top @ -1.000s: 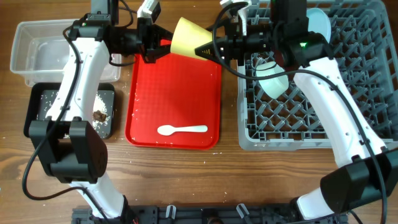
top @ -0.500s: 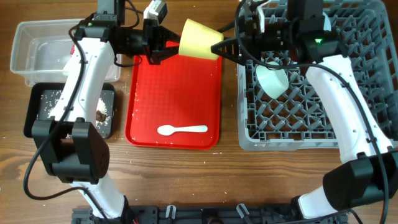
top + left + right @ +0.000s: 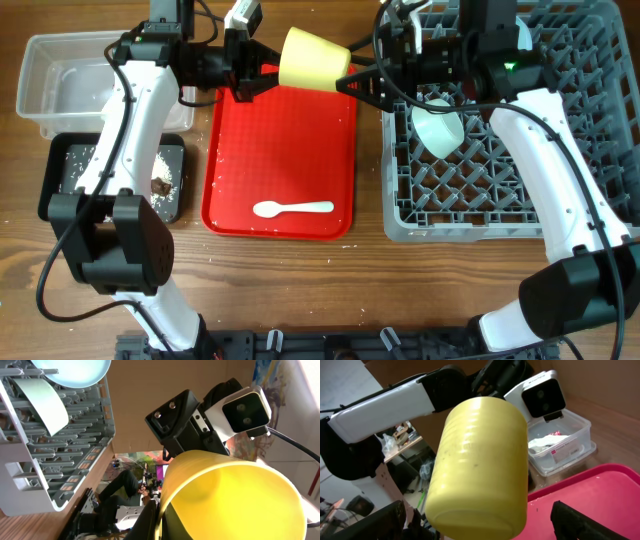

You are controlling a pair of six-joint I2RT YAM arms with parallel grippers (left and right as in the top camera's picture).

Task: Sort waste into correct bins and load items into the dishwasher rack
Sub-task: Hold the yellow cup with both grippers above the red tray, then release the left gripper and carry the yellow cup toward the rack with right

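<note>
The yellow cup (image 3: 313,60) was held in the air over the far edge of the red serving tray (image 3: 280,150). It lay on its side, rim to the left and base to the right.

The left gripper (image 3: 268,78) had its jaws clamped on the rim end. The right gripper (image 3: 352,80) stood just beside the base with its jaws apart. In the right wrist view its fingers (image 3: 375,522) showed low on either side of the cup and were not closed on it.

Compared with half a second earlier, the cup and the left gripper had shifted slightly left. The right gripper stood much as before.

The white plastic spoon (image 3: 292,208) lay unmoved on the near part of the tray. The mint-green bowl (image 3: 438,128) sat unmoved, tilted among the pegs of the dishwasher rack (image 3: 500,200). The dark brown lump (image 3: 158,185) lay unmoved in the black tray (image 3: 115,140).
</note>
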